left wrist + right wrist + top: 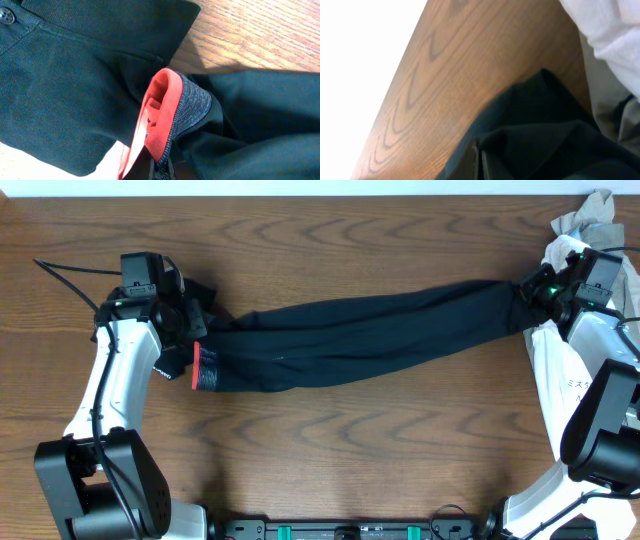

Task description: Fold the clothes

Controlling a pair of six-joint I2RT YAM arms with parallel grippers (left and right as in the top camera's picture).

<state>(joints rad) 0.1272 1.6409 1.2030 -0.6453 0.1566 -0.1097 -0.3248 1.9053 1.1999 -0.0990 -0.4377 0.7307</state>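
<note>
A dark navy garment lies stretched in a long band across the wooden table, from left to right. Its left end has a red and grey cuff, seen close in the left wrist view. My left gripper is shut on the garment's left end; its fingertips pinch the fabric by the red cuff. My right gripper is shut on the garment's right end, with dark cloth bunched between its fingers.
A pile of white and beige clothes lies at the table's far right corner, behind and under my right arm; it also shows in the right wrist view. A black cable trails at the left.
</note>
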